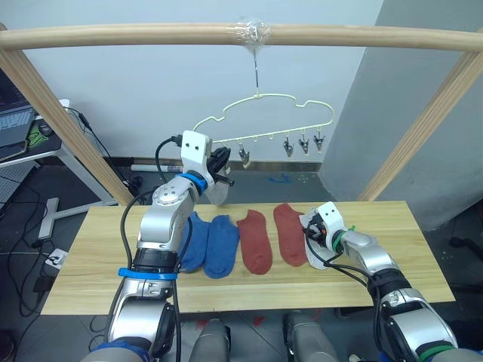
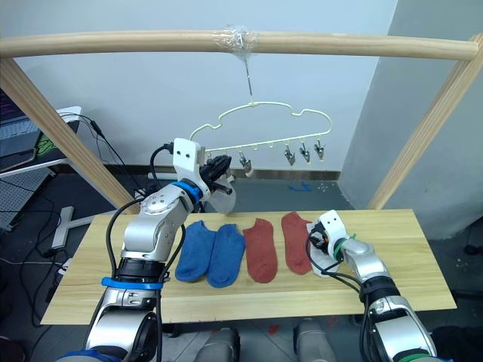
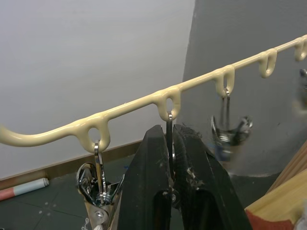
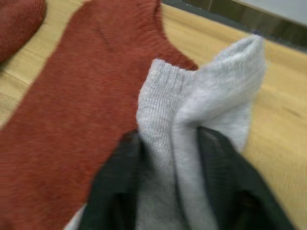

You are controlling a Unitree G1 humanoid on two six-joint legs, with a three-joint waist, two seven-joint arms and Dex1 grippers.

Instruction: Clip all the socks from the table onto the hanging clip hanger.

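Note:
The cream clip hanger (image 3: 129, 103) hangs by its hook from the pole. My left gripper (image 3: 170, 132) is raised to its bottom bar and shut on the second clip from the left end. From the end clip (image 3: 98, 191) beside it hangs a light grey sock (image 1: 216, 192), partly hidden behind that gripper. On the table (image 1: 423, 249) lie two blue socks (image 1: 211, 243) and two rust-red socks (image 1: 254, 241) in a row. At the row's right end my right gripper (image 4: 168, 139) is closing on another light grey sock (image 4: 211, 91), low over the wood.
Several bare clips (image 1: 304, 143) dangle along the right part of the bar. The round wooden pole frame (image 1: 151, 34) spans overhead, with slanted legs at both table ends. A desk with a laptop (image 1: 15, 113) and cables stands to the left.

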